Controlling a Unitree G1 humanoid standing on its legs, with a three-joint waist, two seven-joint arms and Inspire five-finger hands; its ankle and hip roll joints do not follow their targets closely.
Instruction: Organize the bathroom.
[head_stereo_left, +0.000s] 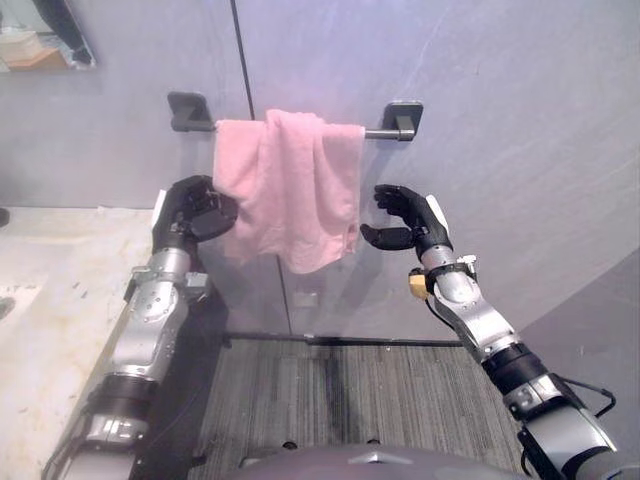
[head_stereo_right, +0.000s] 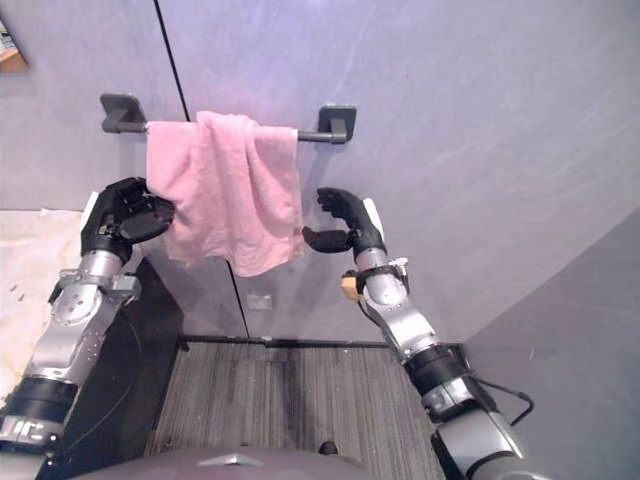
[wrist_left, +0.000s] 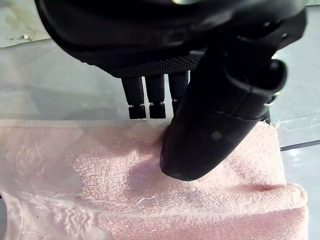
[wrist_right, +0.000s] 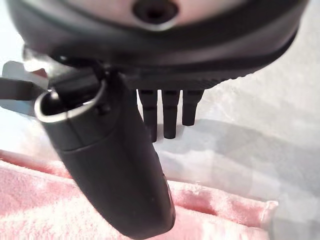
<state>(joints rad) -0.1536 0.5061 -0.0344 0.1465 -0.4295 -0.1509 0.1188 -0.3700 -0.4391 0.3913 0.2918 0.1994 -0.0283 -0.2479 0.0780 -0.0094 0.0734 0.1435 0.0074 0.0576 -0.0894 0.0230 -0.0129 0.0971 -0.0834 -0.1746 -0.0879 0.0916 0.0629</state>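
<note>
I see the towel (head_stereo_left: 290, 185) draped over the rail (head_stereo_left: 385, 132), which is fixed across the wall (head_stereo_left: 500, 100); it hangs toward the rail's left end, leaving the right stretch bare. My left hand (head_stereo_left: 195, 208) sits at the towel's left edge, touching the cloth (the left wrist view has the thumb against it). My right hand (head_stereo_left: 405, 225) is just beside the towel's right edge, below the rail's right bracket. The mat (head_stereo_left: 350, 395) lies on the floor beneath, between both arms.
</note>
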